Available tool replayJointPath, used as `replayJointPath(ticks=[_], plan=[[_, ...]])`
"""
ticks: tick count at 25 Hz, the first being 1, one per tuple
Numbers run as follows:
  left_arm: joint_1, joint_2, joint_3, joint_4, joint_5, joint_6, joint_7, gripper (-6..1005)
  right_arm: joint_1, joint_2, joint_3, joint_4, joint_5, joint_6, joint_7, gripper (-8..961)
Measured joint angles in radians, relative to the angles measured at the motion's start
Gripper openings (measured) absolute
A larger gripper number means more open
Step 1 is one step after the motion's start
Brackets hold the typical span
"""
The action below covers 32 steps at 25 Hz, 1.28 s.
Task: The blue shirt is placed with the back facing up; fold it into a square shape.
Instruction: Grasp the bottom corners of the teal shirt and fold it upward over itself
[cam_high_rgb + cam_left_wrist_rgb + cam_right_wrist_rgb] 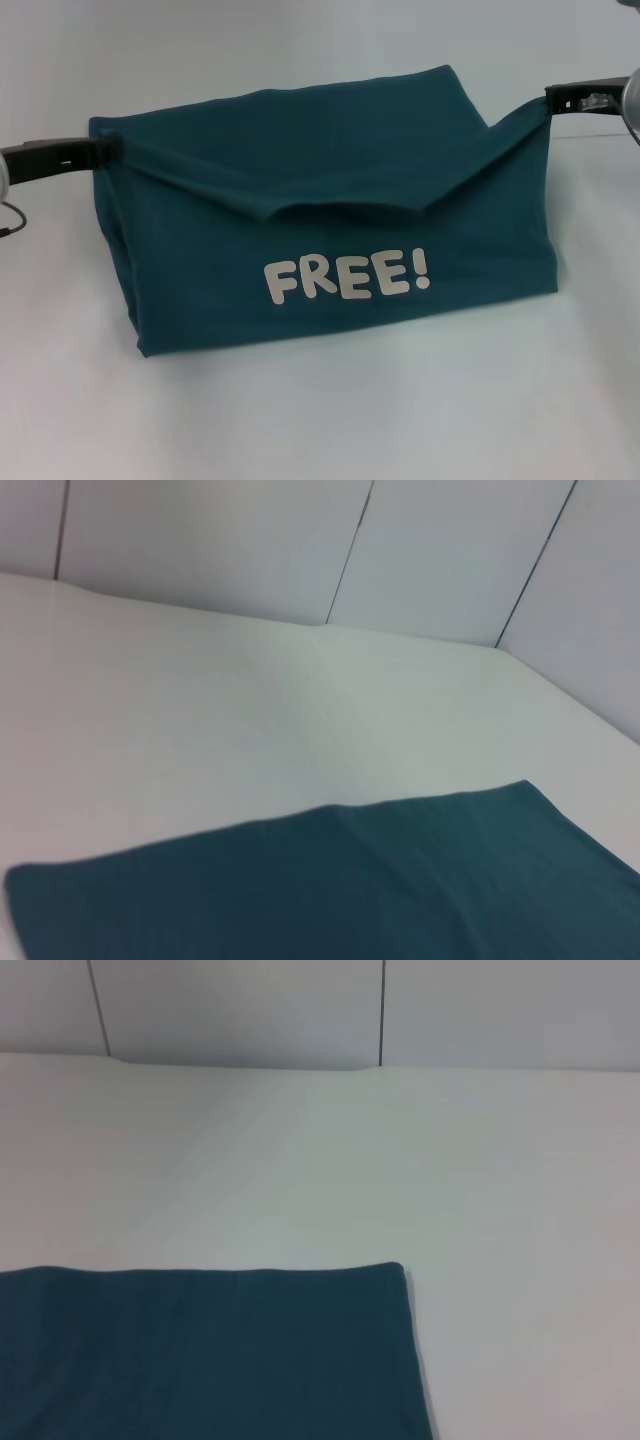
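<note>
I see the white table carrying the blue shirt, folded into a broad band at centre, its white "FREE!" lettering facing me. The left gripper pinches the shirt's upper left corner; the right gripper pinches its raised upper right corner.

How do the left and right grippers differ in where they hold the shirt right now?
The left gripper sits lower, at the blue shirt's left upper corner; the right gripper sits higher, pulling its corner into a raised peak. Both reach in from the sides, and each has a corner of the shirt lifted.
</note>
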Motion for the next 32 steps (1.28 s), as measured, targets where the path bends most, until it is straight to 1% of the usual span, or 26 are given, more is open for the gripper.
replayJointPath(ticks=[3,5,6,11,18,28,31,32], plan=[[-0.001,-0.031,0.002,0.0,0.002,-0.041,0.037,2,0.015,0.001,-0.006,0.046,-0.002,0.055,-0.002,1],[0.001,-0.044,0.016,0.0,0.005,-0.079,0.055,2,0.023,0.0,-0.015,0.078,-0.005,0.089,-0.002,1],[0.003,-0.047,0.026,-0.001,0.007,-0.1,0.058,2,0.028,-0.002,-0.02,0.095,-0.005,0.106,-0.002,1],[0.006,-0.049,0.068,-0.019,0.008,-0.176,0.06,3,0.045,-0.008,-0.032,0.16,-0.006,0.181,-0.002,2],[0.01,-0.05,0.142,-0.048,0.01,-0.243,0.055,7,0.051,-0.004,-0.063,0.212,-0.006,0.256,-0.003,2],[0.004,-0.048,0.176,-0.094,0.011,-0.3,0.059,49,0.051,0.001,-0.078,0.249,-0.005,0.306,-0.003,1],[0.006,-0.047,0.191,-0.109,0.014,-0.346,0.044,62,0.053,0.003,-0.078,0.253,0.0,0.312,-0.003,1],[0.008,-0.049,0.192,-0.111,0.014,-0.37,0.034,66,0.055,0.003,-0.078,0.255,0.0,0.317,-0.003,15]])
